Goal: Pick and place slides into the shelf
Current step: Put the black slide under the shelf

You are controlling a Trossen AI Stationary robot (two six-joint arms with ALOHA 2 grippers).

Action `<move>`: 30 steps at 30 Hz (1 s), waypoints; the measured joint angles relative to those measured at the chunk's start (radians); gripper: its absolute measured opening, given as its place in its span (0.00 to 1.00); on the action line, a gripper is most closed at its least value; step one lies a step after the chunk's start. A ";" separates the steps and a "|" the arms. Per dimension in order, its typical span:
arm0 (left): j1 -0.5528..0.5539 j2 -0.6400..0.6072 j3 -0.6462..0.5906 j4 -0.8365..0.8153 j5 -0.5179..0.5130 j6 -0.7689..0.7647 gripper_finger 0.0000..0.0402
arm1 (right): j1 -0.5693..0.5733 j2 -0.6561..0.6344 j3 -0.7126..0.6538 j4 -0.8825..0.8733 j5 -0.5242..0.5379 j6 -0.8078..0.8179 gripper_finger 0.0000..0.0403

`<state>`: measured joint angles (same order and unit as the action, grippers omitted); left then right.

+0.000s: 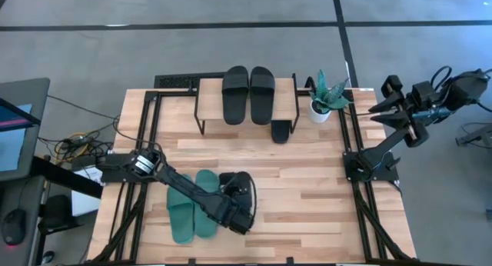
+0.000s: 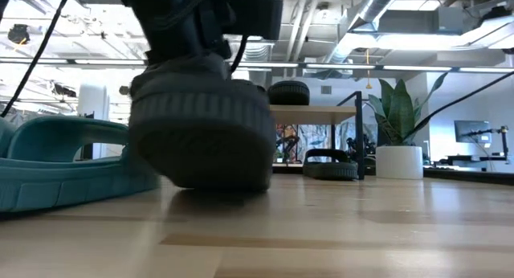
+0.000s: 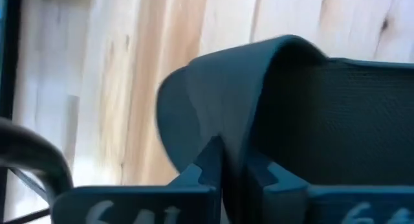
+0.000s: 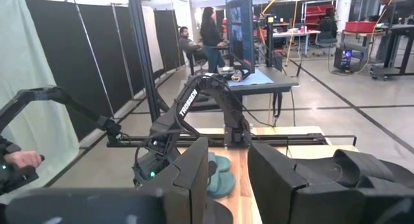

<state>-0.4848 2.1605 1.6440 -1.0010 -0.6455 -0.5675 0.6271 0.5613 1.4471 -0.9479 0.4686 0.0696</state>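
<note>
A black slide [image 1: 240, 186] lies near the table's middle, beside a dark green pair [image 1: 186, 208]. My left gripper [image 1: 235, 198] is shut on this black slide [image 2: 201, 125]. The shelf [image 1: 207, 97] stands at the far edge with two black slides [image 1: 248, 93] on its plank top. Another black slide [image 1: 281, 132] lies on the table at the shelf's front right leg. My right gripper [image 4: 228, 179] is held high at the far right, off the table, open and with nothing between its fingers. My left gripper pinches the black slide's wide strap [image 3: 226, 114] between its two fingers [image 3: 202, 166], at the strap's arched edge. The fingers come slanting down from the table's left side. In the low view the slide is tipped up, its near end off the table.
A potted plant [image 1: 326, 101] stands to the right of the shelf. Black frame rails [image 1: 150, 124] run along the table's left and right sides. Bare wood lies between the held slide and the shelf. One person sits and one stands at a desk [image 4: 200, 36] in the room beyond.
</note>
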 joint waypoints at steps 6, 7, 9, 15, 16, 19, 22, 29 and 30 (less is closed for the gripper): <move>0.034 0.000 0.036 -0.033 -0.085 0.008 0.01 | 0.000 0.000 0.000 -0.012 0.000 0.000 0.24; 0.043 0.000 0.038 -0.032 -0.100 0.012 0.01 | 0.000 0.000 0.000 -0.012 0.000 0.000 0.24; 0.066 0.000 0.041 -0.036 -0.112 0.032 0.01 | 0.000 0.000 0.000 -0.013 0.000 0.000 0.24; 0.158 0.000 0.042 0.019 -0.157 0.154 0.00 | 0.000 0.000 0.000 -0.017 0.000 0.000 0.24; 0.175 0.000 0.042 0.041 -0.165 0.185 0.00 | 0.000 0.000 0.000 -0.017 0.000 0.000 0.24; 0.231 0.000 0.042 0.109 -0.174 0.290 0.00 | 0.000 0.000 0.000 -0.017 0.000 -0.001 0.24; 0.284 0.000 0.042 0.180 -0.175 0.391 0.00 | 0.000 0.000 0.000 -0.017 0.000 -0.002 0.24; 0.383 0.000 0.042 0.321 -0.174 0.597 0.00 | 0.000 0.000 0.000 -0.017 0.000 -0.001 0.24; 0.391 0.000 0.042 0.327 -0.167 0.611 0.00 | 0.000 0.000 0.000 -0.017 0.000 -0.001 0.24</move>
<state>-0.0942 2.1609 1.6863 -0.6736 -0.8124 0.0436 0.6270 0.5613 1.4471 -0.9649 0.4686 0.0691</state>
